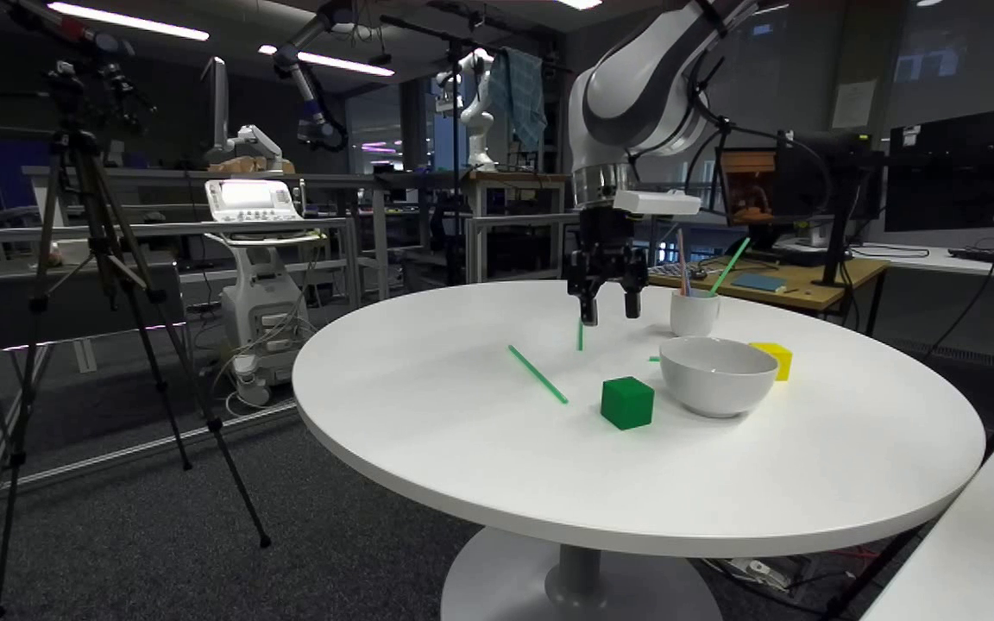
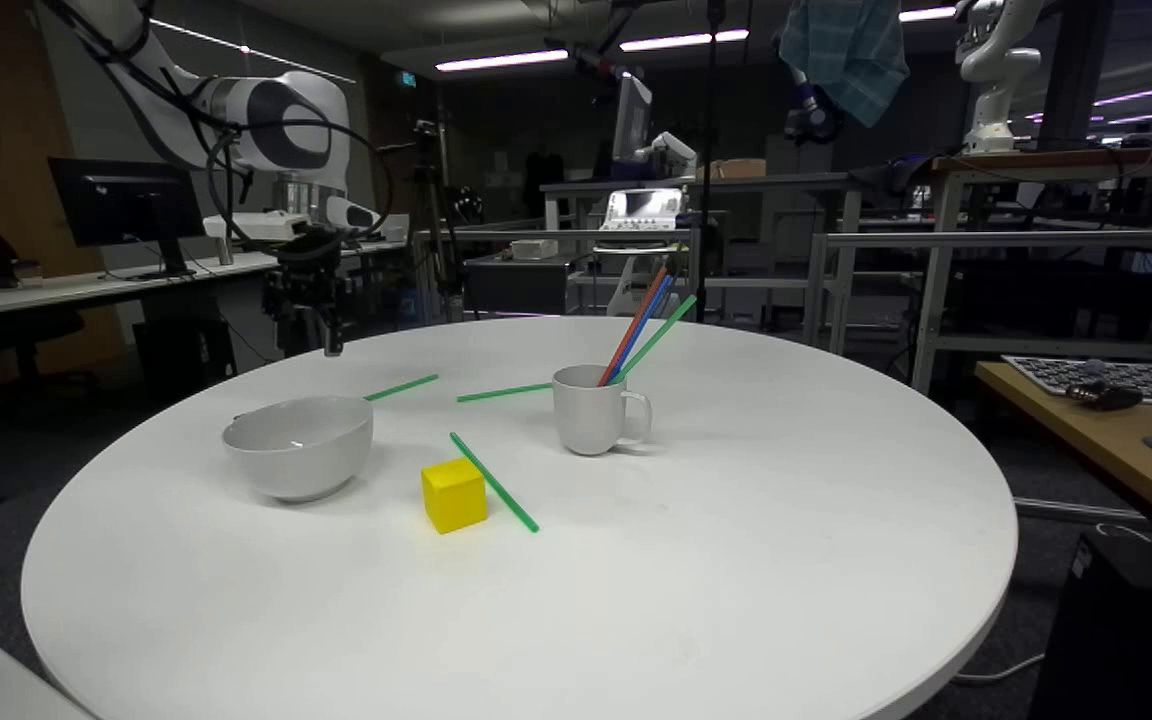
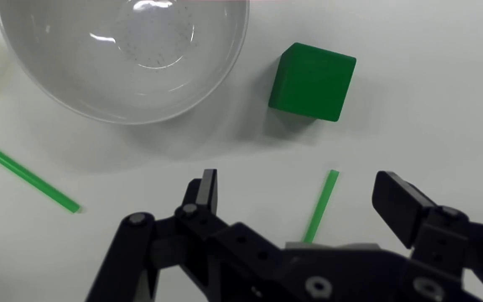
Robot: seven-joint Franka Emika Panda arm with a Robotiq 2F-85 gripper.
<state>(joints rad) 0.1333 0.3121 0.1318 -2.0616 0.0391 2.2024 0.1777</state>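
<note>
Green straw (image 3: 322,205), or green cube (image 3: 315,84) at wrist-view twelve o'clock, might shift if we lower our spread Robotiq gripper (image 3: 298,184) askew.

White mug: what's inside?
In an exterior view, an orange-red straw, a blue straw and a green straw stick out of the white mug. Its wall hides their lower ends and anything at the bottom.
</note>
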